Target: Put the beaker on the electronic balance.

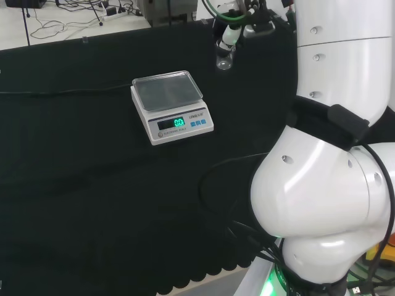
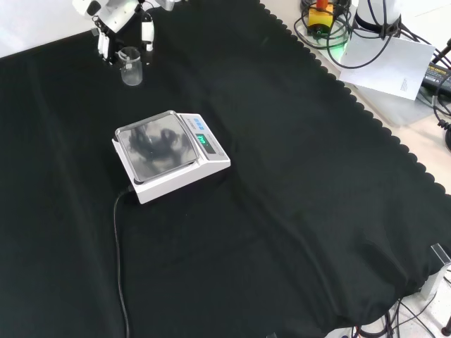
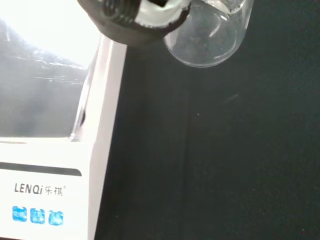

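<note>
One clear beaker (image 2: 131, 66) stands upright between my hand's (image 2: 116, 17) curled fingers, off the balance (image 2: 169, 155); from it the weighing pan lies nearer and slightly right in the front view, so I carry it there

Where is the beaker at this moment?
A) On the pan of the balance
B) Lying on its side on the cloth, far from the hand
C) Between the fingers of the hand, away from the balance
C: the beaker sits between the fingers of the hand, beyond the balance, whose pan is bare.
</note>
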`<state>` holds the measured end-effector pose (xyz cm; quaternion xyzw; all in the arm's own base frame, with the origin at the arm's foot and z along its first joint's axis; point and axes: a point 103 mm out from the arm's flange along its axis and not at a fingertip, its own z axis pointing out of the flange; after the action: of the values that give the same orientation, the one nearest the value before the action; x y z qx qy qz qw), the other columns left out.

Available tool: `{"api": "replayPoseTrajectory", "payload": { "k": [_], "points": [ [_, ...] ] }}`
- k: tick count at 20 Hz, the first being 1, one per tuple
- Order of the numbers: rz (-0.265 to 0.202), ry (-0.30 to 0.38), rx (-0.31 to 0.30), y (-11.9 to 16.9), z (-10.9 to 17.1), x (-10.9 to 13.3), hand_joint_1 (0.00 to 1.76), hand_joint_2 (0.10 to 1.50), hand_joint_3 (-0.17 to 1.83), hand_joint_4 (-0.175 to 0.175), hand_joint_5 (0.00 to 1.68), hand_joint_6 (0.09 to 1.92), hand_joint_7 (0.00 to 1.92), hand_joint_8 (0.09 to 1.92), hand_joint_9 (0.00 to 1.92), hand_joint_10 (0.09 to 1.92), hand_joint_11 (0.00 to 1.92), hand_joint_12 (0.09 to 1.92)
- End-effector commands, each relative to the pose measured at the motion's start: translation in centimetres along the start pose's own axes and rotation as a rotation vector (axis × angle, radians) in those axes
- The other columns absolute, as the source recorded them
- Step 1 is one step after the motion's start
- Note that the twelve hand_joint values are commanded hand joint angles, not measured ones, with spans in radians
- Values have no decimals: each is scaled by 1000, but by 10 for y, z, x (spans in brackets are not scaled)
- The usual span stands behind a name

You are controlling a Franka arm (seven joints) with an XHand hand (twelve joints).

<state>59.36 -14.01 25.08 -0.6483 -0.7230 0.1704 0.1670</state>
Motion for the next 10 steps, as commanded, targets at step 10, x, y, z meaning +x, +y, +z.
{"api": "replayPoseTrajectory", "payload": {
  "k": [10],
  "points": [
    [-156, 13, 13, 46, 3, 57, 1148, 1131, 23, -175, 932, 1091, 964, 827, 1165, 763, 1111, 813]
  ]
}}
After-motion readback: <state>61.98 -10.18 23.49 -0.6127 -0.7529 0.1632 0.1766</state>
